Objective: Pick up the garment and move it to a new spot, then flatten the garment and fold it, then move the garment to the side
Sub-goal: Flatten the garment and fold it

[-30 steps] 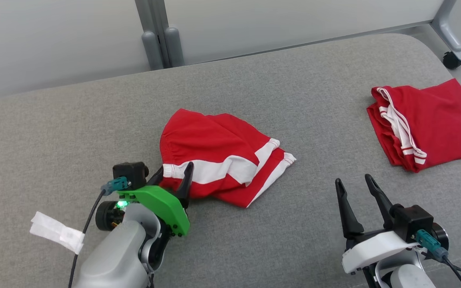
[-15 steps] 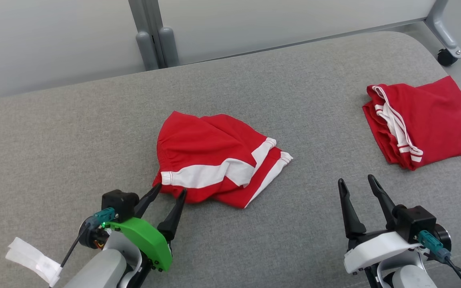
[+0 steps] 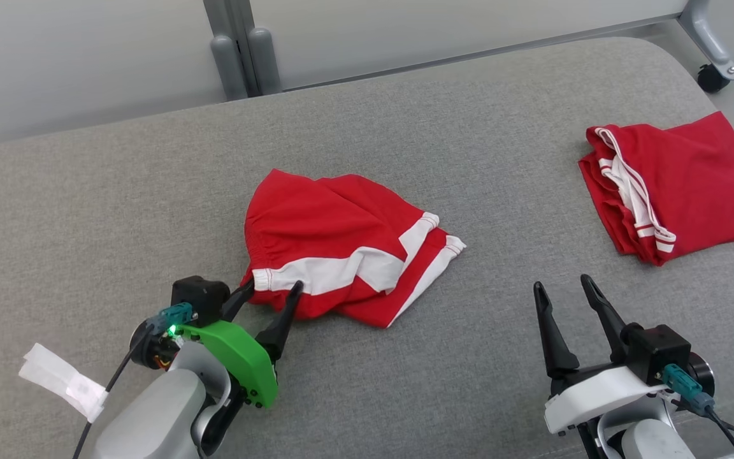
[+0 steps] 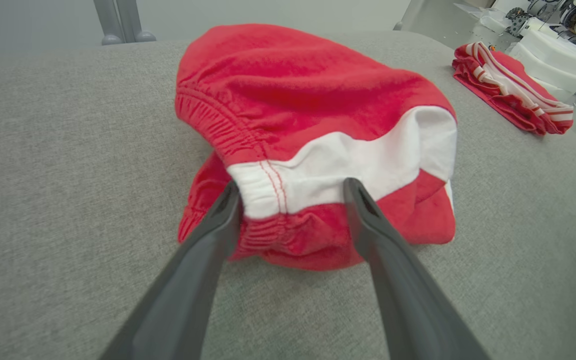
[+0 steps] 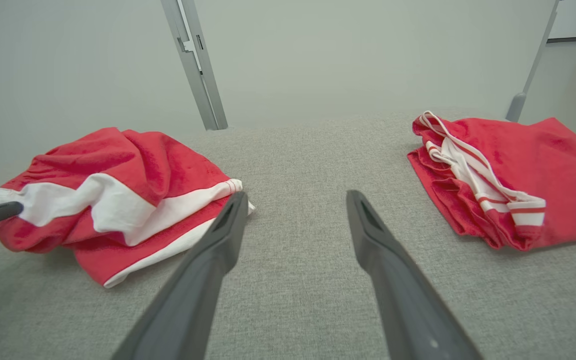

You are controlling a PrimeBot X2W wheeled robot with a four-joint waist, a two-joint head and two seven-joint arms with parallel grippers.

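Having advanced again at lower left, left gripper (image 3: 273,286) straddles the waistband of the garment (image 3: 329,233), jaws spread, unclamped: pickup likely imminent.

Crumpled red-and-white garment (image 3: 316,223) on grey cushion (image 3: 118,191)

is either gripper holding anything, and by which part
Nothing held: left gripper open, straddling the red shorts' waistband end; right gripper open and empty.

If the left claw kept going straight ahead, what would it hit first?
The crumpled red-and-white garment: its waistband corner sits between the open fingers of the left claw, apparently touching them.
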